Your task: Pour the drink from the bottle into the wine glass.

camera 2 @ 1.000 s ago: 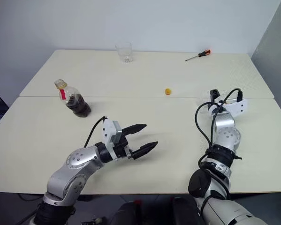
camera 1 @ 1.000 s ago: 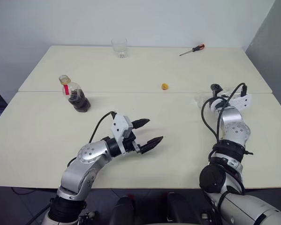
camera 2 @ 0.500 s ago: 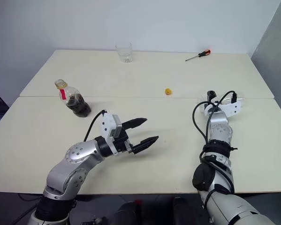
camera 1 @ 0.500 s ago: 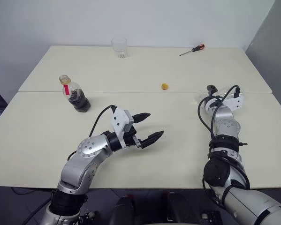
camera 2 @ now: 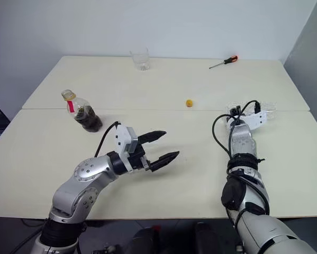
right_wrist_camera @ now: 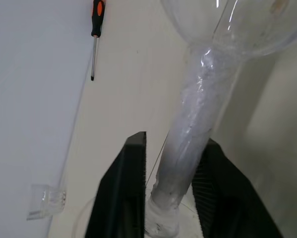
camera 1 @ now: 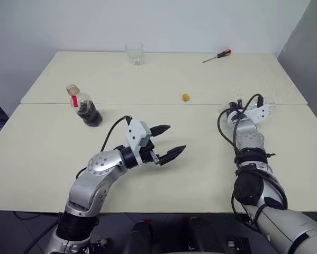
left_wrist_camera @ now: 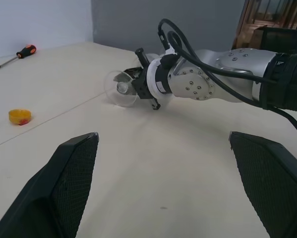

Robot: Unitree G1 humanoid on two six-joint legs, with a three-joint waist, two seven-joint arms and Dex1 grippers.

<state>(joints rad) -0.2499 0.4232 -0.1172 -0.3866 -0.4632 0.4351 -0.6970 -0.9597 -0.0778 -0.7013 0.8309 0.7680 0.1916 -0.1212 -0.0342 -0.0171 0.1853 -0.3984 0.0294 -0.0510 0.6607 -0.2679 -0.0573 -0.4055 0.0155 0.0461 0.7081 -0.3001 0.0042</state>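
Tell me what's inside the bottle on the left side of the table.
The bottle holds the dark drink in its lower part; the upper part looks clear. Its neck is open, with a yellow cap lying apart on the table.

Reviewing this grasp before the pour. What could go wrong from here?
1. The right gripper is still closing around the thin stem of the wine glass, which lies on its side; raising it upright could let it slip or twist.
2. The bottle stands uncapped, its yellow cap lying apart, and the left gripper hangs open well short of it; a clumsy grab could spill the drink.
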